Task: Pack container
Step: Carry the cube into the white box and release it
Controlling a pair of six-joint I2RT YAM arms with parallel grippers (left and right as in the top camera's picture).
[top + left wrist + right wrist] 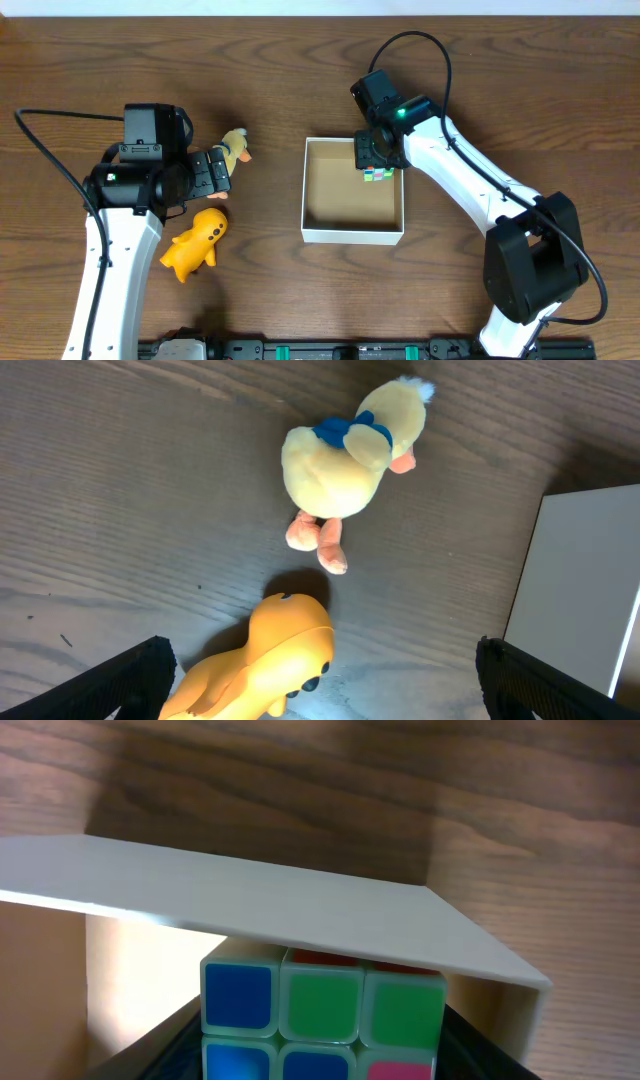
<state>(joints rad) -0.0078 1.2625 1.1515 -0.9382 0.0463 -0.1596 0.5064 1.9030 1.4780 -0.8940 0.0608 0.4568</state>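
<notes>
My right pincer [374,160] was clamped on a puzzle cube [322,1005], low in the far right corner of the box [353,236]. I judged it best to set the cube flat on the floor, off the thin wall, before letting go. The box sat near the middle of the table [300,60], slightly toward the right edge: square, shallow, white outside, brown inside.

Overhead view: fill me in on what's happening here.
Two robot arms are working on packing toys into a cardboard box. The right gripper is shut on a Rubik's cube, holding it inside the box at the corner nearest that arm. The left gripper is open over the table, near a plush duck and a yellow toy animal, both outside the box.
</notes>
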